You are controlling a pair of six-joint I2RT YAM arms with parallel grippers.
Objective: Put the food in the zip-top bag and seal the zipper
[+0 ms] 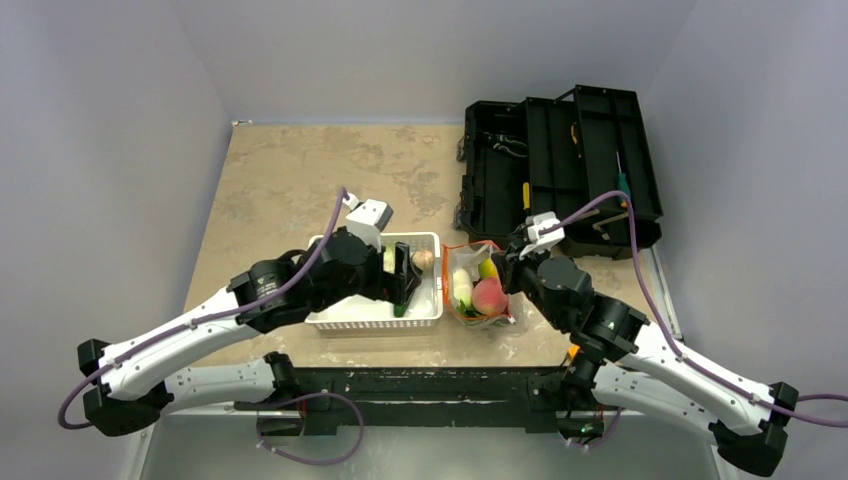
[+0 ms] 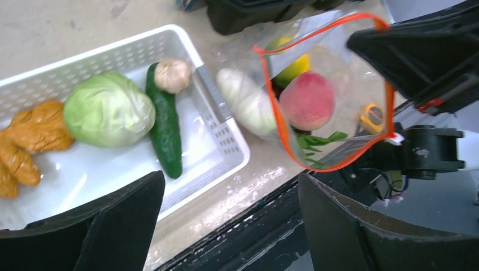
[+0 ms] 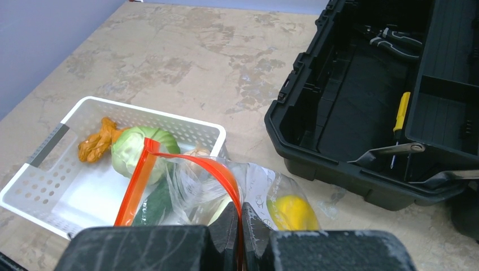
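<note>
The clear zip-top bag (image 1: pixel 478 290) lies just right of the white basket (image 1: pixel 340 320), its mouth held up and open. Inside it I see a pink peach (image 2: pixel 308 100), a white radish (image 2: pixel 245 104) and a yellow-green mango (image 2: pixel 291 68). My right gripper (image 3: pixel 241 223) is shut on the orange-red zipper (image 3: pixel 223 172) at the mouth's rim; a white slider (image 2: pixel 397 137) sits at one end. Still in the basket are a green cabbage (image 2: pixel 108 109), a cucumber (image 2: pixel 165 127), a garlic bulb (image 2: pixel 172 75) and orange pieces (image 2: pixel 22 144). My left gripper (image 2: pixel 226 226) hovers open and empty over the basket's right end.
An open black toolbox (image 1: pixel 560 170) with hand tools stands at the back right, close behind the bag. The basket's near wall (image 2: pixel 226 164) sits a little back from the table's front edge, with a clear strip of table between it and the black arm rail (image 1: pixel 420 385).
</note>
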